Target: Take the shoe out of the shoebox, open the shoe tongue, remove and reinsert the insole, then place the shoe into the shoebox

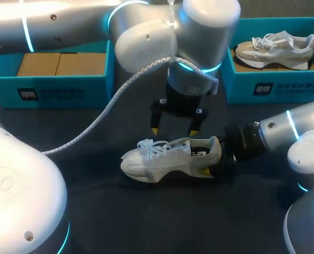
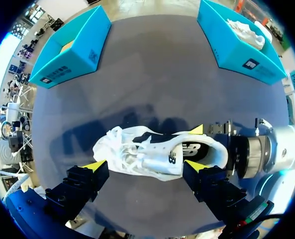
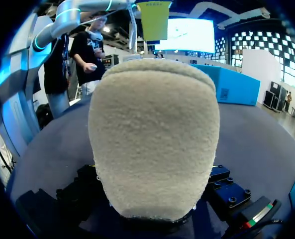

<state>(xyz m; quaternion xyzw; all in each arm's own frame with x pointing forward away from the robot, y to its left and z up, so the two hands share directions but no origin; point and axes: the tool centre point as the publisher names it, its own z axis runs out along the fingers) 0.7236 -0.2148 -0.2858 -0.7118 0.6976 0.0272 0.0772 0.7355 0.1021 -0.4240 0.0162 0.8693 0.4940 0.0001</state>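
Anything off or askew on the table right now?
Nothing stands out: white shoe sits upright on its sole, heel gripped by the right hand, left hand open above it.

Your shoe (image 1: pixel 162 161) is white with black lining; the table (image 1: pixel 119 211) is dark grey; left shoebox (image 1: pixel 61 92) and right shoebox (image 1: pixel 284 84) are teal.

On table (image 1: pixel 162 211), shoe (image 1: pixel 170 157) — left shoebox (image 1: pixel 56 87), right shoebox (image 1: pixel 284 84) behind it
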